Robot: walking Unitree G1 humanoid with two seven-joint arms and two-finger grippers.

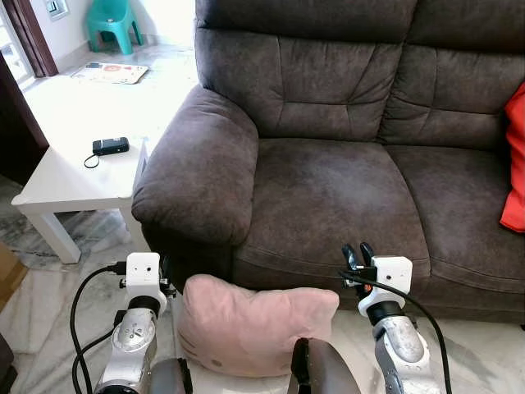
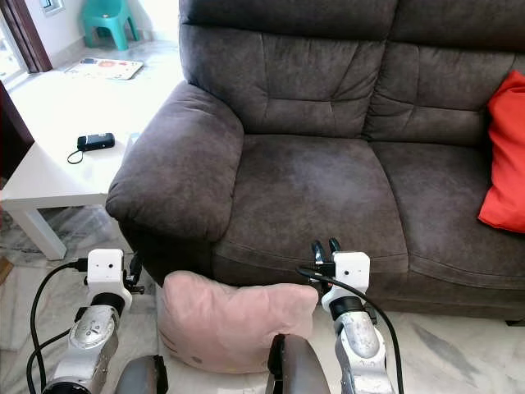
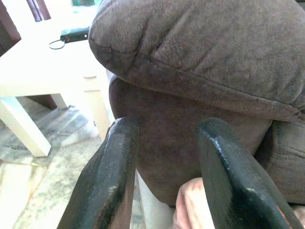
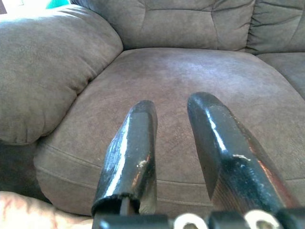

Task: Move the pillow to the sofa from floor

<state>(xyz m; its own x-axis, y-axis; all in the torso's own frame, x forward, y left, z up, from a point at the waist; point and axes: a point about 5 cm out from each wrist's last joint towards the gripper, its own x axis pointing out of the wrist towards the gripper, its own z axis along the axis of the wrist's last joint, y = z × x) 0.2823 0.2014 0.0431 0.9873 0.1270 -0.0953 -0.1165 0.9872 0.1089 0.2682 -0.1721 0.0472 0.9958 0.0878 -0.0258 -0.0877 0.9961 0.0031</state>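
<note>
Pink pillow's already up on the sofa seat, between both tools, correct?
Not quite. The pink pillow is between the left tool and right tool, but it sits on the floor against the sofa front, as the left eye view shows.

Dark brown two-seat sofa (image 1: 328, 189): matt, suede-like cloth.
Pale pink pillow (image 1: 246, 324): soft cloth.
White low side table (image 1: 70, 176): smooth.
Right gripper (image 4: 174, 114): glossy, scuffed black fingers.

marble floor (image 1: 49, 287) | white side table (image 1: 66, 176) (sunlit) | teal chair (image 1: 113, 20) by wall | red cushion (image 2: 504, 156)
</note>
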